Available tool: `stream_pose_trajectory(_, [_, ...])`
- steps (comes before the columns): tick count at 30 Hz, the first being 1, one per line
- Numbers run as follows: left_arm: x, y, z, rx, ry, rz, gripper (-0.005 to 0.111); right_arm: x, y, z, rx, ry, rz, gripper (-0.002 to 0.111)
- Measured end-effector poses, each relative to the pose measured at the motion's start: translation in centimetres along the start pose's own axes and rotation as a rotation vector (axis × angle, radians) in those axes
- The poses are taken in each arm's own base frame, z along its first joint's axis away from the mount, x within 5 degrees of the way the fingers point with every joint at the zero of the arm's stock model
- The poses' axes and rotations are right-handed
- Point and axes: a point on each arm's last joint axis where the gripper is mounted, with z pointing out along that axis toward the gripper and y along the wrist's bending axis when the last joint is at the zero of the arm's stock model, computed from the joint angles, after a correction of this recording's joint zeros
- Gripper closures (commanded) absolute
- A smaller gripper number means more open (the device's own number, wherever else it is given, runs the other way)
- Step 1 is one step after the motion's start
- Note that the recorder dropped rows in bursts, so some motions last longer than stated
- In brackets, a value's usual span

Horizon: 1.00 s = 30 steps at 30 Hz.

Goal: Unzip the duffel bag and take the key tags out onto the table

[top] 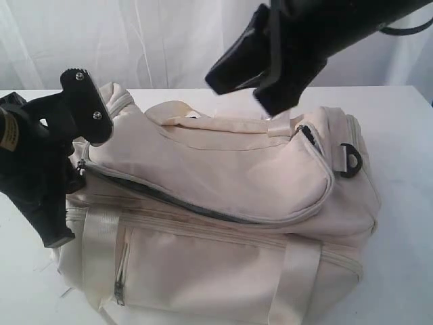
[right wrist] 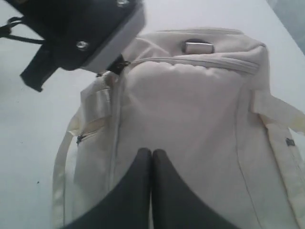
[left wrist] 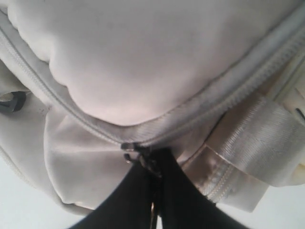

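Observation:
The cream duffel bag (top: 223, 203) lies on the white table (top: 406, 135) and fills the middle of the exterior view. My left gripper (top: 76, 172) is at the bag's left end, shut on the zipper pull (left wrist: 143, 160) of the main grey zipper (left wrist: 86, 121). In the left wrist view that zipper looks closed on both sides of the slider. My right gripper (top: 274, 107) hangs above the bag's top near the carry handle (top: 203, 125). It is shut with nothing between its fingers (right wrist: 143, 162), clear of the fabric. The key tags are hidden.
A black D-ring (top: 348, 159) sits at the bag's right end. A front pocket with its own small zipper (top: 120, 274) faces the camera, crossed by webbing straps (top: 294, 284). A white curtain (top: 135, 40) hangs behind the table. The left arm (right wrist: 81, 28) shows in the right wrist view.

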Motion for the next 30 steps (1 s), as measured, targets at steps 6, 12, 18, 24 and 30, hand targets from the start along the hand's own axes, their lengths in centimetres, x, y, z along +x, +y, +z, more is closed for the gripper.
stream_pose_trajectory(6, [0.0,0.0,0.0,0.001,0.000,-0.001,0.107,0.4,3.0,4.5,-0.049,0.095,-0.143,0.089])
stream_pose_trajectory(12, [0.0,0.0,0.0,0.001,0.000,-0.001,0.107,1.3,3.5,8.2,-0.075,0.175,-0.156,0.033])
stream_pose_trajectory(18, [0.0,0.0,0.0,0.001,0.000,-0.001,0.107,1.3,2.4,10.5,-0.002,0.140,-0.112,0.041])
stream_pose_trajectory(24, [0.0,0.0,0.0,0.001,0.000,-0.001,0.107,1.2,3.5,13.2,-0.024,0.139,-0.138,0.041])
stream_pose_trajectory(30, [0.0,0.0,0.0,0.001,0.000,-0.001,0.107,0.5,4.3,14.9,0.015,0.092,-0.185,0.042])
